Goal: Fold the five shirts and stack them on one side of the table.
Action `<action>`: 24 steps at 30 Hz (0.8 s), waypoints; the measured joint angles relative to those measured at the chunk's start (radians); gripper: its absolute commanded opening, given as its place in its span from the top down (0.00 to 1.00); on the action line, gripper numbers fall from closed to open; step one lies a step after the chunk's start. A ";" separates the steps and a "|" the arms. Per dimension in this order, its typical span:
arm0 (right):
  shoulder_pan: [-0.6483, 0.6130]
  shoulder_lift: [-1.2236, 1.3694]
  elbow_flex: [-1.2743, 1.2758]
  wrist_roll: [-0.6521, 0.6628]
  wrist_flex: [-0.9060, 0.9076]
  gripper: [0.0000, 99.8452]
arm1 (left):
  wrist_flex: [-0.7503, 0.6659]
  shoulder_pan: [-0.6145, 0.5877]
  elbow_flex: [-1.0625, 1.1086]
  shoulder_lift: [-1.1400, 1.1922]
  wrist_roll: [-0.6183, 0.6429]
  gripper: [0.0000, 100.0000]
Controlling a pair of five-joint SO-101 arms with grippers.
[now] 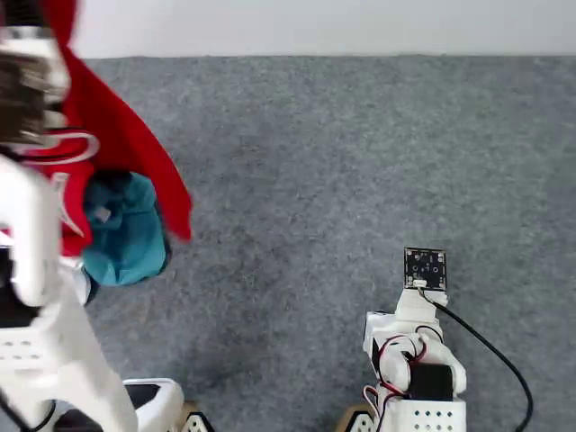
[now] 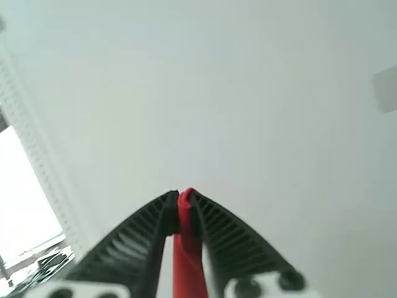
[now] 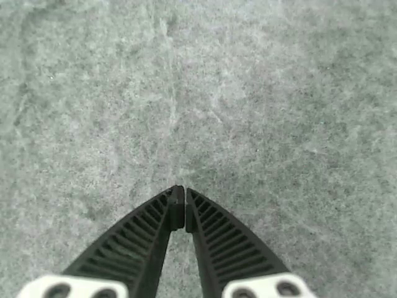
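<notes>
Holding the red shirt (image 1: 126,135) aloft, your left pincer (image 2: 183,202) is clamped on its fabric — teal shirt (image 1: 126,229) bunched beneath on the tabletop (image 1: 342,162) — right pincer (image 3: 178,198) tips together.

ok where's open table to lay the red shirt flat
The grey table is bare across the middle and right, from the far edge to the right arm. The left edge is crowded: the red shirt hangs from the left gripper over the teal shirt.
</notes>
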 measured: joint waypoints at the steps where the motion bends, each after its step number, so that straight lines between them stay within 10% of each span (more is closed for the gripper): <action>1: 0.000 0.000 0.000 0.000 0.000 0.99 | -0.005 0.046 0.000 0.000 -0.006 0.99; 14: 0.000 0.000 0.000 0.000 0.000 0.99 | 0.023 0.489 0.018 -0.008 -0.017 0.99; 24: 0.000 0.000 0.000 0.000 0.000 0.99 | 0.301 0.572 0.021 -0.012 0.158 0.99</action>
